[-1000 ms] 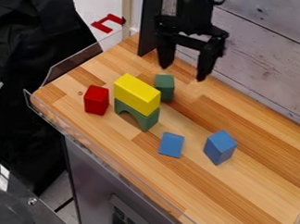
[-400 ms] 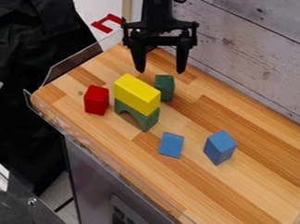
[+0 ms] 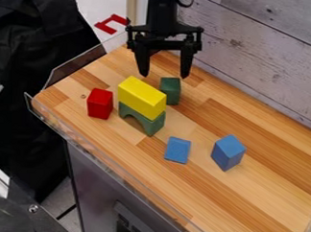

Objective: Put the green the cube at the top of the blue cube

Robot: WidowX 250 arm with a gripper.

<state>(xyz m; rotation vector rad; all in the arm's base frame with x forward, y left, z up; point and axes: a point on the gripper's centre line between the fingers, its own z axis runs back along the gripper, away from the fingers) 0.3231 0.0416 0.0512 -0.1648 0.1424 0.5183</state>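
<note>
One gripper (image 3: pixel 163 75), two fingers spread wide, hanging above the far part of the wood tabletop (image 3: pixel 245 200). One green cube (image 3: pixel 170 92) on the wood, just beside the stack, on its far side. Stack count: one, two pieces, yellow block (image 3: pixel 141 97) on green arch (image 3: pixel 155 126). Blue pieces: two, both on the wood, apart; one low blue block (image 3: pixel 177 150), one taller blue block (image 3: pixel 228 153) to its right in view. Red block (image 3: pixel 99 104): one, upright, left of the stack in view.
</note>
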